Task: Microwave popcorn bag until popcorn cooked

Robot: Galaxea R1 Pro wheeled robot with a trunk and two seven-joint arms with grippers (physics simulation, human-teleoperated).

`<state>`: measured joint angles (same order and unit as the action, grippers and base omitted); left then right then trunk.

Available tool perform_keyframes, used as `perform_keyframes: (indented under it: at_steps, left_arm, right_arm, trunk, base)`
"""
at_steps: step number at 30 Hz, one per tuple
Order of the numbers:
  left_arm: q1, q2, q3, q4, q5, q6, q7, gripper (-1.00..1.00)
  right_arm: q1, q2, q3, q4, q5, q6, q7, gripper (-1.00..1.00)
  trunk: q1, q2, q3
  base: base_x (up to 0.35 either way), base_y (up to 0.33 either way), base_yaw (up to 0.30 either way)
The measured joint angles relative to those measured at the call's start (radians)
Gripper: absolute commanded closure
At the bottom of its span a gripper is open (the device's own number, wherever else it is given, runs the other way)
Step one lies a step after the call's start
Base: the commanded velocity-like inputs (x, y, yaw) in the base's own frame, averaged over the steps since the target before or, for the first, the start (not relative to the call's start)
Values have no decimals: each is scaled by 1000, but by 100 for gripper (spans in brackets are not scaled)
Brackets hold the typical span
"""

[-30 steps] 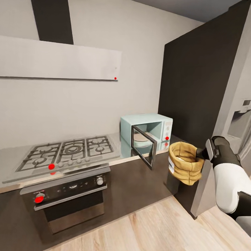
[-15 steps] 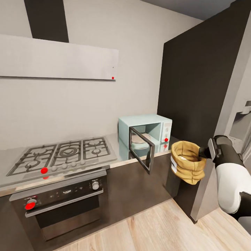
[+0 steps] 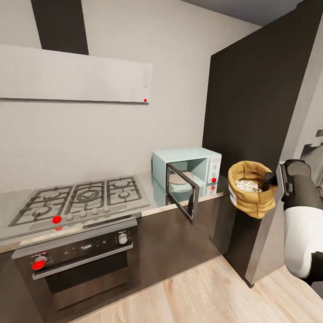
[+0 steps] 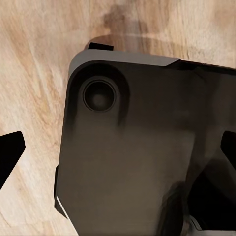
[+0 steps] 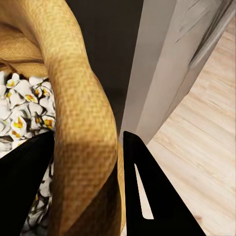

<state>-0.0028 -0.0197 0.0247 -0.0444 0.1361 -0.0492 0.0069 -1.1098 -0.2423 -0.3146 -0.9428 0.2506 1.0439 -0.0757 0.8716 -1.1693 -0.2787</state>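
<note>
The tan burlap popcorn bag [image 3: 251, 190] hangs in the air to the right of the counter's end, roughly upright, with white and yellow pieces showing inside. My right gripper [image 3: 270, 178] is shut on its rolled rim [image 5: 78, 123], one black finger [image 5: 147, 191] outside and one inside. The mint-blue microwave [image 3: 202, 158] stands on the glossy grey countertop [image 3: 154, 202], left of the bag, with its dark glass door [image 3: 183, 195] swung open toward me. In the left wrist view my left gripper [image 4: 118, 152] is open over the robot's dark base [image 4: 142, 147].
A steel gas hob [image 3: 78, 197] and a built-in oven [image 3: 76, 262] sit left of the microwave, under a range hood [image 3: 72, 76]. A tall dark cabinet [image 3: 246, 98] and a grey fridge [image 3: 309, 148] rise behind the bag. Wood floor [image 3: 197, 296] lies below.
The right arm has lifted the bag up and a little right, turning it more upright, and its contents now show. Earlier, the head view shifted slightly.
</note>
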Motion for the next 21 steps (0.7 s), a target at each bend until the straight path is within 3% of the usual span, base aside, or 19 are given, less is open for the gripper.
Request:
perform_keyframes:
  at_steps: [8, 13, 17, 21]
  left_arm:
    - [0, -6, -2, 0, 1, 4, 0, -100]
    - [0, -6, -2, 0, 3, 10, 0, -100]
    - [0, -5, -1, 0, 4, 9, 0, -100]
    - [0, -5, 0, 0, 5, 6, 0, -100]
  right_arm:
    - [0, 16, 2, -13, -6, 0, 2, 100]
    - [0, 18, 1, -137, -8, 0, 2, 100]
    - [0, 19, 1, -135, -11, 0, 2, 100]
    - [0, 23, 1, -95, -14, -1, 3, 100]
  trunk:
    - [0, 0, 0]
    - [0, 0, 0]
    - [0, 0, 0]
    - [0, 0, 0]
  base:
    - [37, -62, 0]
    - [146, -240, 0]
    - [149, -245, 15]
    - [67, -93, 219]
